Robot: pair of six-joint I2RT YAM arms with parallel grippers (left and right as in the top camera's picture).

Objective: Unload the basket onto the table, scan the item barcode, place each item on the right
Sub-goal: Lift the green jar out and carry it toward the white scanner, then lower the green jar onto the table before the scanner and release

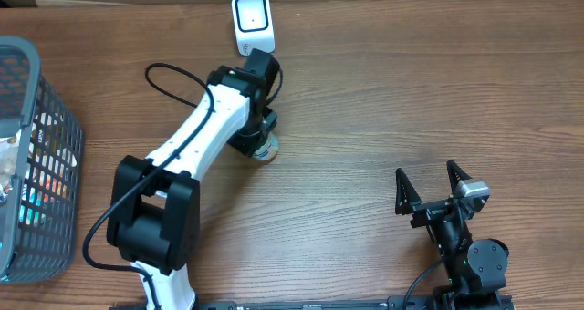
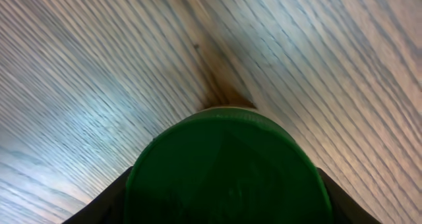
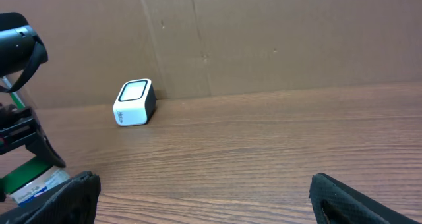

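Gripping a small round green-lidded container (image 1: 266, 151), the left gripper (image 1: 261, 139) had its jaws pinched on the lid's sides, and what a spot it was in: near the middle of the wooden worktop (image 1: 383, 91), just in front of the white box-shaped barcode scanner (image 1: 251, 23). Whether the tub sat on the wood or hung just above it, nobody could tell. It looked light, stiff plastic with smooth, possibly slippery walls, so a hold across the sides of the lid seemed right, leaving the white label clear. From the left wrist the lid filled the lower view, dark fingers (image 2: 105, 207) flanking it. That arm stretched diagonally from the near edge, wrist bent down over the tub. Over by the near right corner, the right gripper (image 1: 429, 187) was empty, jaws spread wide, pointing at the far edge.
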